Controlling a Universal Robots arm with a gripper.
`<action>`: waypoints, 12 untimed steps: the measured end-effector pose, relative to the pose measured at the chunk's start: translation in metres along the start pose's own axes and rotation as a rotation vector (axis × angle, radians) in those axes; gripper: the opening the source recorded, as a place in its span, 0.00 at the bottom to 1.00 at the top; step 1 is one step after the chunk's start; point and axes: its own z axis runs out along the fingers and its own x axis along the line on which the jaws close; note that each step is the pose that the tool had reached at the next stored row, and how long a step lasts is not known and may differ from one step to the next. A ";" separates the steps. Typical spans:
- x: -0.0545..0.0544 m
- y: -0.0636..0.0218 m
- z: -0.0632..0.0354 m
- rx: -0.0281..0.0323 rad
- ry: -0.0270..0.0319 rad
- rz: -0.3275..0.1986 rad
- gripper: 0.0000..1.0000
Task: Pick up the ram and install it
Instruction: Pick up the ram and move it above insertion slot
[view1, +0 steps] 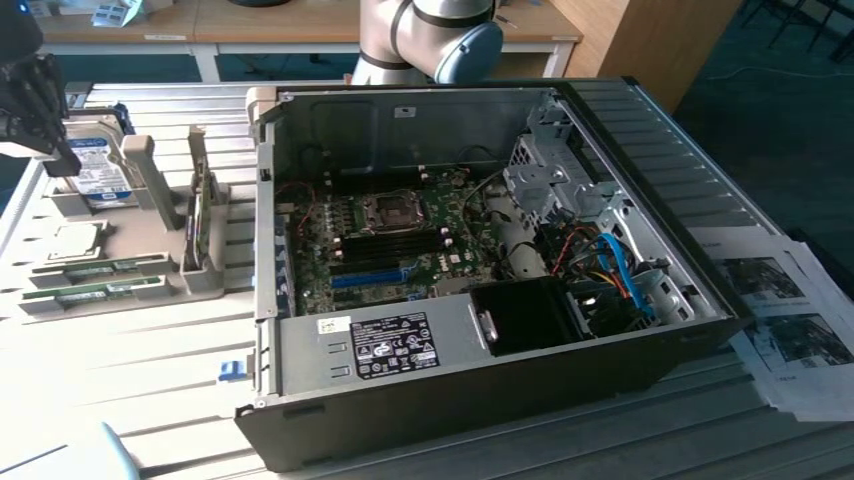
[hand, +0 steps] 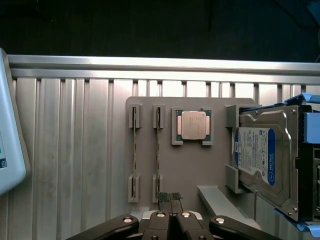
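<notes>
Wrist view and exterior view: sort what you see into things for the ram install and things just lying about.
For the job: ram sticks in the grey tray; gripper, jaws shut, over the tray; motherboard in the open computer case.
Lying about: hard drive; processor chip; printed papers.

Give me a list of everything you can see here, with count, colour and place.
holder: one, grey, on the slatted table
ram sticks: two, green, side by side in the holder's slots
processor: one, silver, in the holder beside the ram sticks
hard drive: one, silver with blue label, at the holder's end
computer case: one, black, open, exterior view's middle
motherboard: one, green, inside the case
printed papers: several, white, exterior view's right
robot arm: one, grey, behind the case
gripper: one, black, shut, above the holder
</notes>
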 end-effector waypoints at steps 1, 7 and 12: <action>0.000 0.0000 0.0006 0.0000 0.0000 0.000 0.10; 0.000 -0.0001 0.0045 -0.0001 0.0001 0.000 0.10; 0.000 -0.0001 0.0079 -0.0001 0.0001 0.000 0.10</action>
